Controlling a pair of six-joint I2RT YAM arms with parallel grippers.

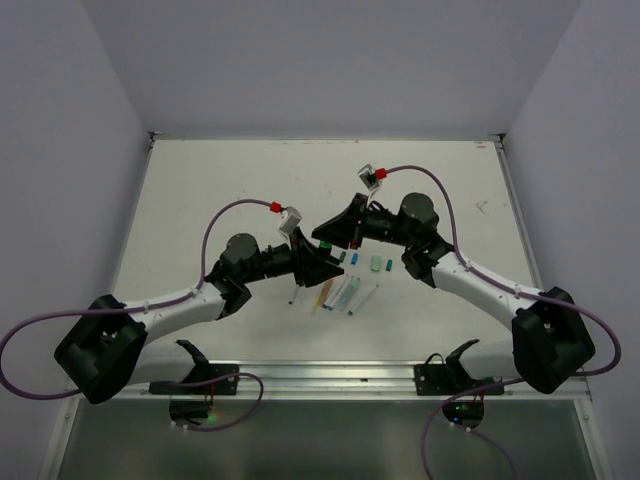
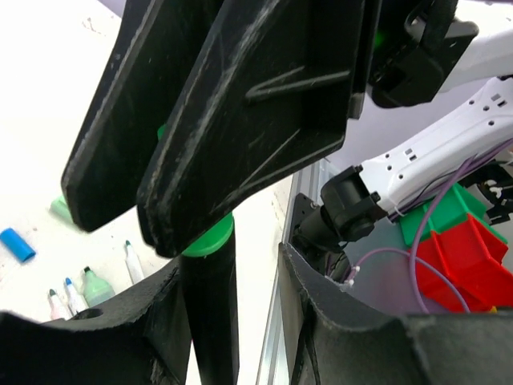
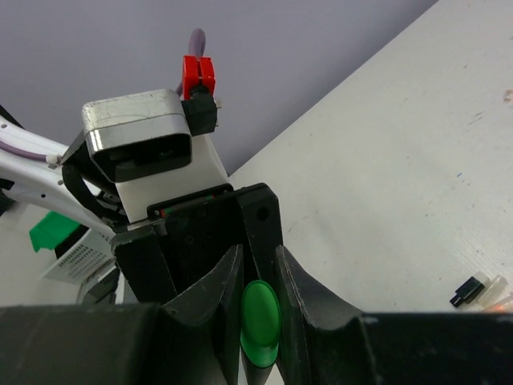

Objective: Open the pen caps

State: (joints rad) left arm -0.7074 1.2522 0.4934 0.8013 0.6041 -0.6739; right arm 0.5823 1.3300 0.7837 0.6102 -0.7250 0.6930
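White table (image 1: pixel 200 200), both arms folded in to its centre. Left gripper (image 1: pixel 312 262) and right gripper (image 1: pixel 338 232) sit nose to nose above a loose fan of thin pens (image 1: pixel 338 293) lying flat. From overhead I can see only the marker's green cap; the two claws hide the rest.

Left wrist cam: black round marker barrel (image 2: pixel 210 313) runs straight up the frame, capped end up, lower end cut off by the bottom edge. The stubby bright green plastic cap (image 2: pixel 207 239) sits on top, flush with the barrel. Only its lower rim shows; the rest is buried in the right claw's fingers.

Right wrist cam looks along the same axis. I see the cap's rounded green end pinched between both right fingers, touching each. Right claw is clenched on the cap.

Left claw: the barrel stands between its fingers, against one, with a strip of table showing between the barrel and the other. I can't tell if it's gripping.

On the table beyond: a short blue plastic cap (image 2: pixel 16 245) lying alone, near a row of uncapped marker tips (image 2: pixel 76 295). A pale mint plastic cap (image 1: pixel 377 264) lies just right of the claws, apart from the pens.
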